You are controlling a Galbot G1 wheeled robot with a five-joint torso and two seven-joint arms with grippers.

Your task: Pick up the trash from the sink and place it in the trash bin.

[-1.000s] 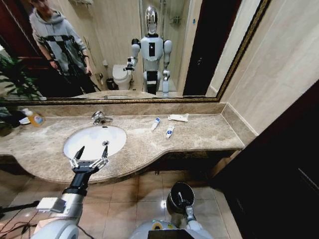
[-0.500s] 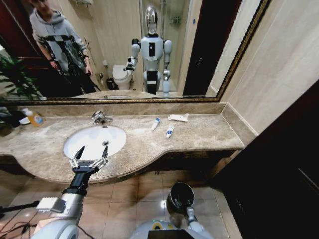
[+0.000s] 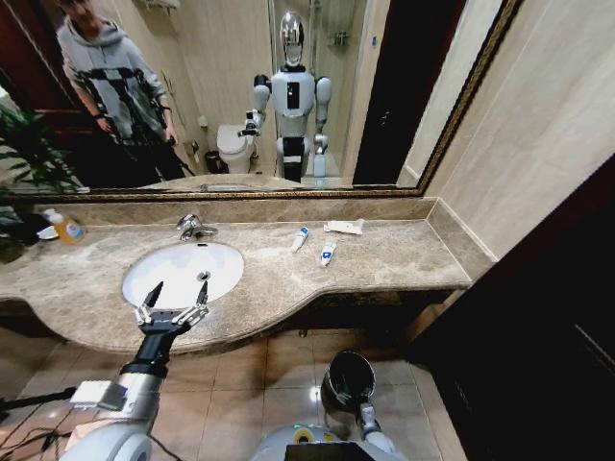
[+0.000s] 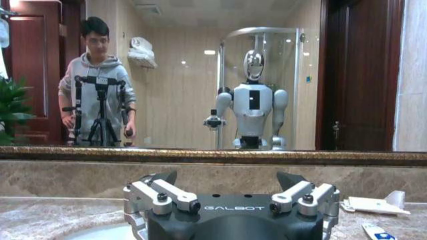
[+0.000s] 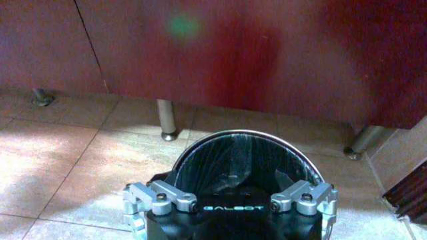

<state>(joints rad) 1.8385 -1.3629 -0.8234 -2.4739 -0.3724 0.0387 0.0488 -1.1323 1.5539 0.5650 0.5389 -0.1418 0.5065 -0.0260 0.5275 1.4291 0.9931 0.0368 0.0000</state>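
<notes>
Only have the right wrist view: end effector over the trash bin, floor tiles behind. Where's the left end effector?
Observer: The left end effector hovers open over the front rim of the sink, holding nothing.
Operator: Trash under it?
Observer: The trash I can see is on the countertop, right of the sink: a blue-ended white tube and a second tube beside it.
Operator: Anything else up there?
Observer: A flat white wrapper lies behind the tubes, near the mirror wall.
</notes>
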